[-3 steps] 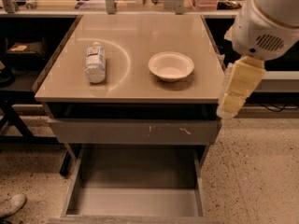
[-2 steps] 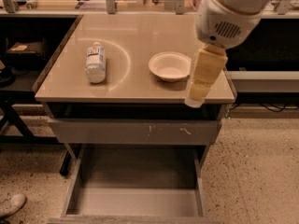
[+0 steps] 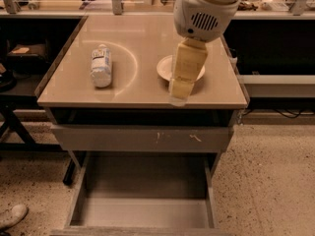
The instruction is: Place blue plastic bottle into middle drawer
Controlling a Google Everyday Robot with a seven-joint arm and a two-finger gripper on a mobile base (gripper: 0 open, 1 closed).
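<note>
Beige tabletop (image 3: pixel 142 90) bears the blue plastic bottle (image 3: pixel 101 66), lying at left, well apart from our gripper (image 3: pixel 178 99) hanging before the white bowl (image 3: pixel 164 67); spread or pinched, we cannot tell. Below, the middle drawer (image 3: pixel 142 203) stands pulled out.

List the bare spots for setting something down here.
Bare: the middle drawer floor; the tabletop strip between blue plastic bottle and white bowl; the far edge behind them. Crowded: the right front, where the gripper hangs over the bowl.
</note>
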